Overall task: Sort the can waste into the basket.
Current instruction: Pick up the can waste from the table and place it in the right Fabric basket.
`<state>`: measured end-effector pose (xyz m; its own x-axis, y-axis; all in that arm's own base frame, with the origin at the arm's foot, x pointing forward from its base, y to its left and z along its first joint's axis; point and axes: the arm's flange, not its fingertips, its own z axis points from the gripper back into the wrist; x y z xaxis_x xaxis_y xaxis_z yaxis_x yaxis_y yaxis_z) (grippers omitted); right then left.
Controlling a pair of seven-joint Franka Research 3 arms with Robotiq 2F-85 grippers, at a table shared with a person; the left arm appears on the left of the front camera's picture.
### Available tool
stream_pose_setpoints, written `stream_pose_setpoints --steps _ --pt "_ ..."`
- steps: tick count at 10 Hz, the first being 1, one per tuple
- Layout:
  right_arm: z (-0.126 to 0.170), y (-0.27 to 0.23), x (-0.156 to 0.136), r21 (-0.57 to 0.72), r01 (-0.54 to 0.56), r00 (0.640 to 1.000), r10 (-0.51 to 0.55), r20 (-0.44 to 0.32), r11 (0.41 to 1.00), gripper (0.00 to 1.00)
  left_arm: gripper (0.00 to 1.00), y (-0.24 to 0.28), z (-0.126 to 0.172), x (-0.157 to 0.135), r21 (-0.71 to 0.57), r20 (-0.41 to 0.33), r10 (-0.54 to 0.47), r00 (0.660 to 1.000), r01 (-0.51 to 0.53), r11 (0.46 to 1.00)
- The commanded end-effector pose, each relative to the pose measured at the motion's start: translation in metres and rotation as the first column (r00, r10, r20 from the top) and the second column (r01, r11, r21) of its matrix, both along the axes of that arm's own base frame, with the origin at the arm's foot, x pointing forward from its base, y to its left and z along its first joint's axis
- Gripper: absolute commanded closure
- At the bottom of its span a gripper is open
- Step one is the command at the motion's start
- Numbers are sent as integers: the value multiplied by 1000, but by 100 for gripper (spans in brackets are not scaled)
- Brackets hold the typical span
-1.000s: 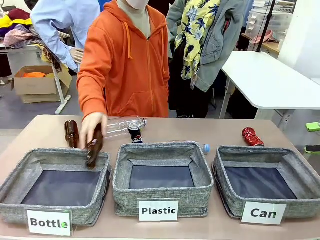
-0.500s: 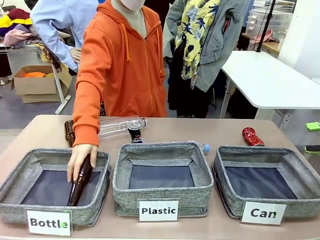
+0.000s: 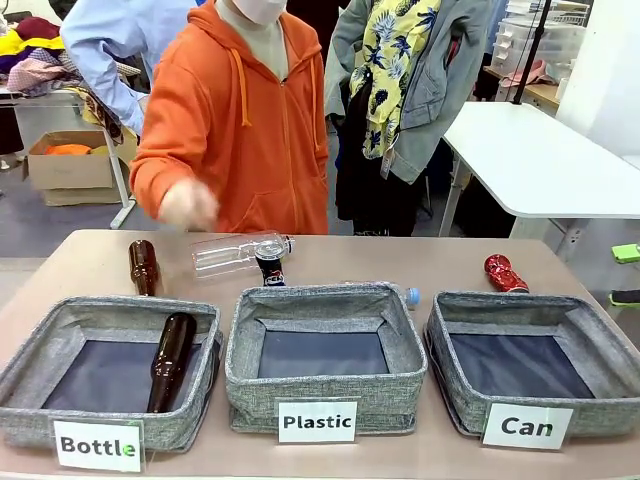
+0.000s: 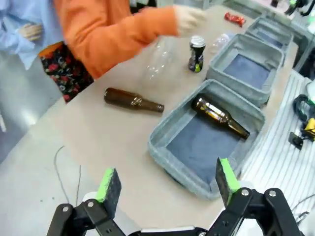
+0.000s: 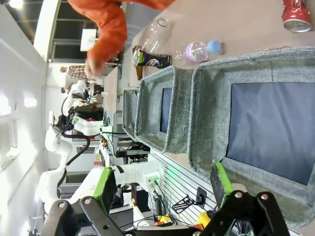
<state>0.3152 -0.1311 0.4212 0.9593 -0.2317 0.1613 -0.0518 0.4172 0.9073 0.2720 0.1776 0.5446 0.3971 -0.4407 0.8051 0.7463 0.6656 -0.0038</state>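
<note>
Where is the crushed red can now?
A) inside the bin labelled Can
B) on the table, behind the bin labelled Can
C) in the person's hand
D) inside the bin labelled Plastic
B: the crushed red can lies on the table, beyond the far rim of the basket labelled Can.

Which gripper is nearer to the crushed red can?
Right. The right gripper hangs at the Can basket, the red can just beyond; the left gripper hangs at the Bottle basket, far off.
</note>
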Motion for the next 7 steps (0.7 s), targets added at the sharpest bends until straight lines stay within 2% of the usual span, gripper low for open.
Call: stream_pose_setpoints --steps 1,3,5,7 --pt "0 0 1 10 -5 999 5 32 1000 0 0 -58 -7 46 33 -13 -106 994 106 994" --pt "0 0 1 10 -5 999 5 32 1000 0 0 -129 -29 102 68 -55 -229 972 232 970" --pt "0 0 1 10 -5 999 5 32 1000 0 0 -193 -51 146 101 -59 -278 959 283 954" --pt "0 0 1 10 -5 999 5 32 1000 0 0 -257 -69 165 188 47 -306 951 293 938"
